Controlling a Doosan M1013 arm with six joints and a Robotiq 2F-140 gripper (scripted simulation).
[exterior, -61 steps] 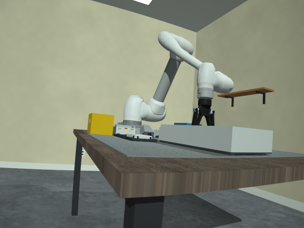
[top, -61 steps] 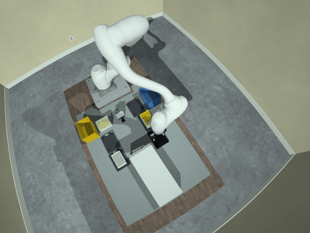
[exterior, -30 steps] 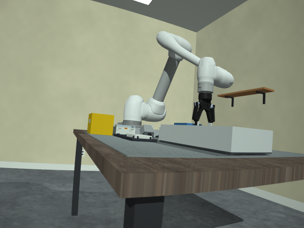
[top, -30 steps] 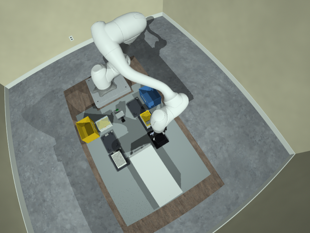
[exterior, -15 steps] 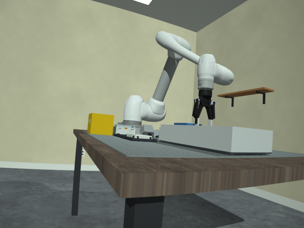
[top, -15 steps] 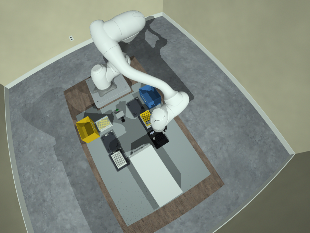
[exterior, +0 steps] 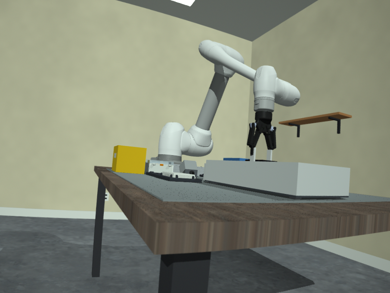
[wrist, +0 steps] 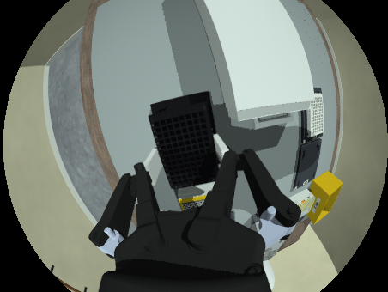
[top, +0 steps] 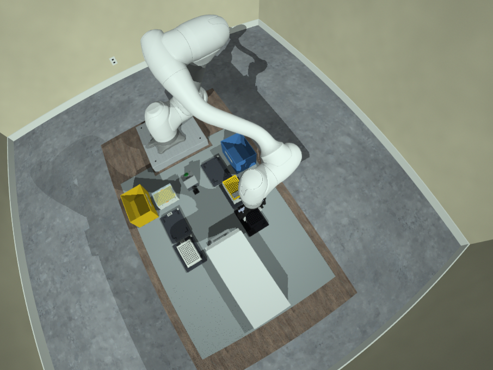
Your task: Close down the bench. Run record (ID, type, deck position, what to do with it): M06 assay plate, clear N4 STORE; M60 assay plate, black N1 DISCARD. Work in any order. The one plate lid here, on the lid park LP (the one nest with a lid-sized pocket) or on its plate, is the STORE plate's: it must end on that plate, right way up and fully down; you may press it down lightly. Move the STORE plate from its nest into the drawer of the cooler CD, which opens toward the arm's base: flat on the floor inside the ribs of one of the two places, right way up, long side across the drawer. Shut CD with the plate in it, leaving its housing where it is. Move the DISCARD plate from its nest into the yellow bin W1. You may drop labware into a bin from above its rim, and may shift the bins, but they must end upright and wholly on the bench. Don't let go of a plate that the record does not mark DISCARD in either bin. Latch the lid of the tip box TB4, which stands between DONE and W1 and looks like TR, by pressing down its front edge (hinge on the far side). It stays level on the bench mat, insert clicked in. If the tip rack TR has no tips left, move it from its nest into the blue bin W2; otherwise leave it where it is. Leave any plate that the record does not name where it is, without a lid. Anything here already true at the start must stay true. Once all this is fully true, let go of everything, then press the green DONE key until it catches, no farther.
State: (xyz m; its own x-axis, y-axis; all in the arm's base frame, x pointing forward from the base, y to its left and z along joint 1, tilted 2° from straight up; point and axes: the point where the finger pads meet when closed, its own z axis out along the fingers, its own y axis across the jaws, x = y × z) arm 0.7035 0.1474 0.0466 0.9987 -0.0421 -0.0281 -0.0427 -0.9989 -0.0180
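Observation:
My gripper [top: 250,210] is shut on the black assay plate [top: 254,220], gripping it across its short sides. It holds the plate level, a little above the deck, right of the cooler's front end. In the wrist view the black plate [wrist: 184,141] sits between the fingers, over its black nest. In the side view the gripper [exterior: 260,155] points straight down, and the plate [exterior: 265,160] just shows over the cooler. The yellow bin W1 [top: 138,204] stands at the bench's left edge. The clear plate [top: 188,253] lies in its nest left of the cooler.
The white cooler CD [top: 247,275] is shut, its drawer front [top: 216,238] facing the arm's base. The tip rack TR [top: 232,187] with its yellow insert sits just behind the gripper, and the blue bin W2 [top: 239,151] beyond it. Tip box TB4 [top: 164,196] stands beside W1, with the green DONE key [top: 185,174] near it.

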